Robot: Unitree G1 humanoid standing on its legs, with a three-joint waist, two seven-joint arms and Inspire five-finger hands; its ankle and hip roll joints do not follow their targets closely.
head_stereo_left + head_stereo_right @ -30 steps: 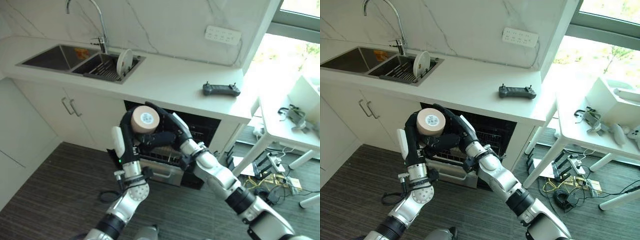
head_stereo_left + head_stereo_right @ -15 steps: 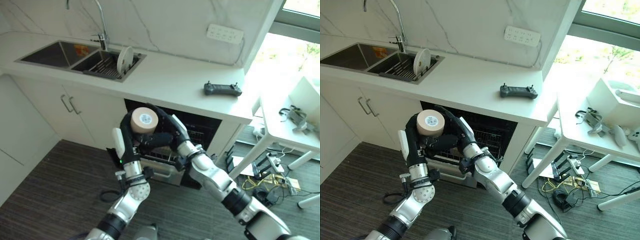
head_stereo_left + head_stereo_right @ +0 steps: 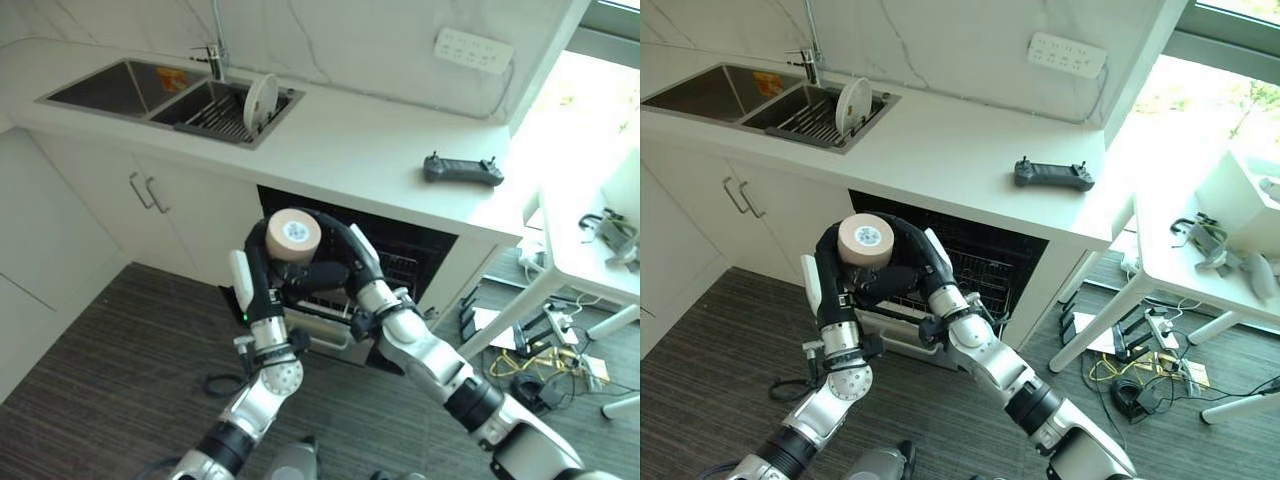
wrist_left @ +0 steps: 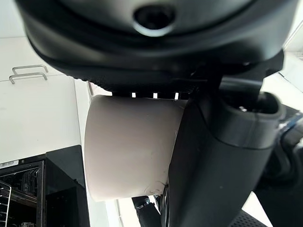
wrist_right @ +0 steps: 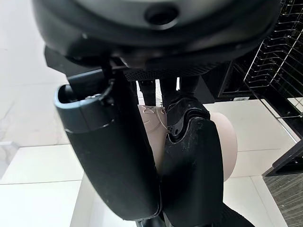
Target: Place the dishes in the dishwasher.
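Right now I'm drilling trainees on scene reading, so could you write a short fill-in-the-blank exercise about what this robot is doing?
1. Both the left hand and the right hand are curled round a beige round ____.
2. The white round plate stands on edge in the rack in the steel ____.
3. The black handheld controller lies on the white ____.
4. The dishwasher under the counter stands ____.

Missing words: cup; sink; countertop; open

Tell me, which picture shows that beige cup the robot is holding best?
The left eye view: the beige round cup shows whole, bottom up, held between the left hand and right hand. The right eye view matches it. Each wrist view shows just part of its side past dark fingers.
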